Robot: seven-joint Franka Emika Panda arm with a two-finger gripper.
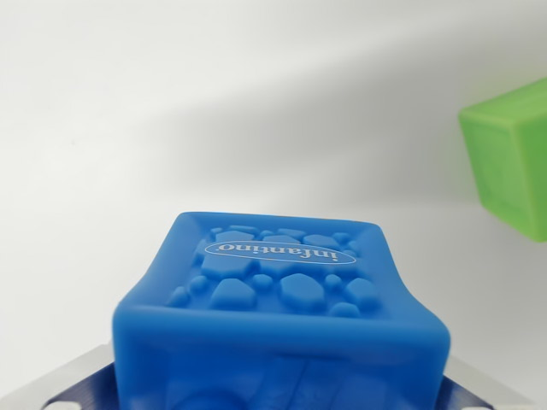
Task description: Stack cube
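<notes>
A soft blue cube [282, 299] fills the lower middle of the wrist view, very close to the camera. Its upper face has raised pebble shapes and an oval "infantino" label. My gripper [278, 389] is shut on it, and the grey metal fingers [73, 380] show at the bottom corners, pressed against the cube's two sides. The cube hides the fingertips. A green cube [511, 158] rests on the white surface at the wrist view's right edge, partly cut off by the frame and further off than the blue cube.
A plain white table surface [214, 111] spreads across the rest of the view, with a soft shadow band running across its middle.
</notes>
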